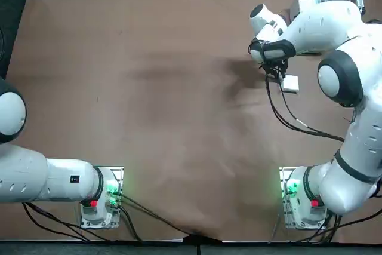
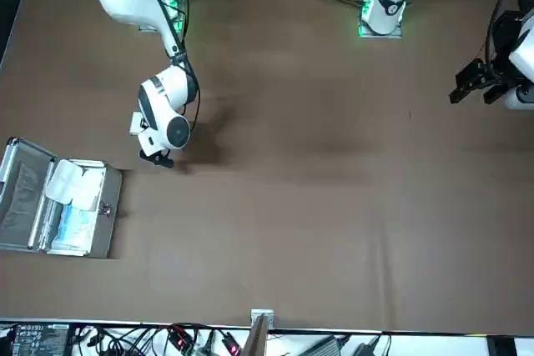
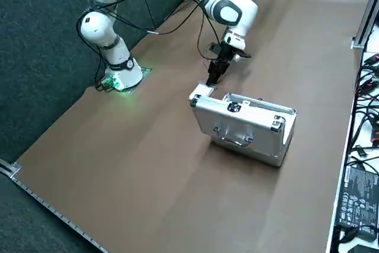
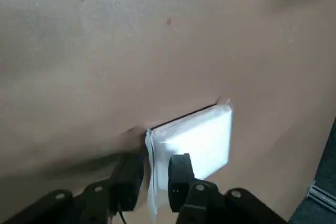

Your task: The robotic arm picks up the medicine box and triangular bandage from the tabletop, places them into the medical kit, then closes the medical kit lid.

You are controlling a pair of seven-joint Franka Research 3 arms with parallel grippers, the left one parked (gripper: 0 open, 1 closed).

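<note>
From the robot's right side, the open medical kit [image 2: 102, 214] was closest, its lid [image 3: 234, 127] raised. At its eleven o'clock, the right gripper [image 4: 157, 174] hung with fingers partly closed; white material showed between them, though I couldn't tell whether they touched it. The medicine box [image 1: 290, 83] sat just beside, between two and three o'clock from the overhead table centre. The triangular bandage [image 2: 73, 183] lay inside the kit. Soft shadows and dull glare marked the brown tabletop [image 1: 161, 117]; dark flooring [image 3: 41, 57] and tangled cables [image 2: 142, 339] bordered it.
</note>
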